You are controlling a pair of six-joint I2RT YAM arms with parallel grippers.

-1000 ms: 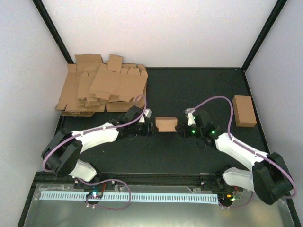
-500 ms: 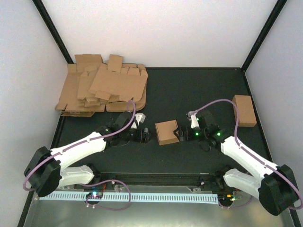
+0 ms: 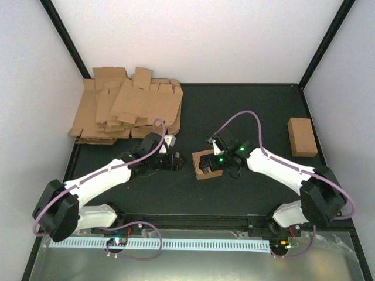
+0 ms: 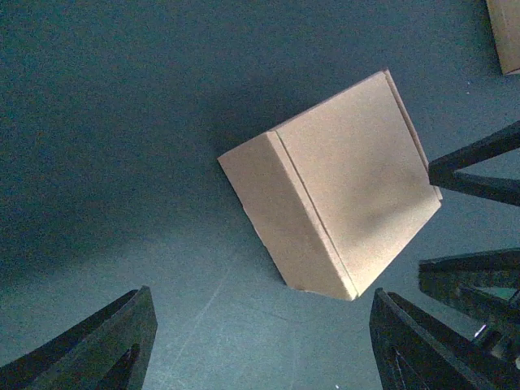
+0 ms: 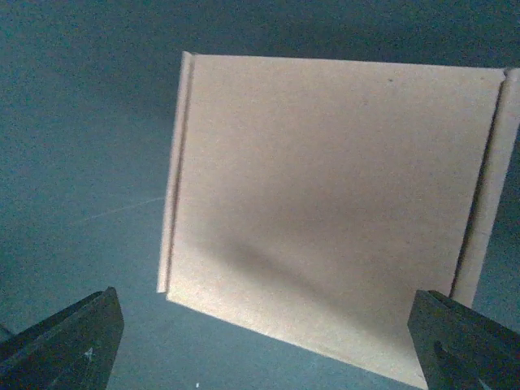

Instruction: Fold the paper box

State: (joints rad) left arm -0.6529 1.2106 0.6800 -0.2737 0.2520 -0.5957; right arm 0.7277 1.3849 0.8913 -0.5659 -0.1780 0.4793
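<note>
No legible text or labels anywhere; paper box [image 5: 325, 203] plain brown; cardboard heap [image 3: 126, 111] seemingly unprinted

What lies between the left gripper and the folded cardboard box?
Only bare dark table separates left gripper from brown cardboard box; left wrist view shows it.

A robot lab cell: white walls [image 3: 199, 41] and black frame posts [image 3: 67, 38] enclose a dark table [image 3: 234, 105] with bolted arms.

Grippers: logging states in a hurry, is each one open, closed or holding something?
Left gripper: open, holding nothing.
Right gripper: open, box not held.
</note>
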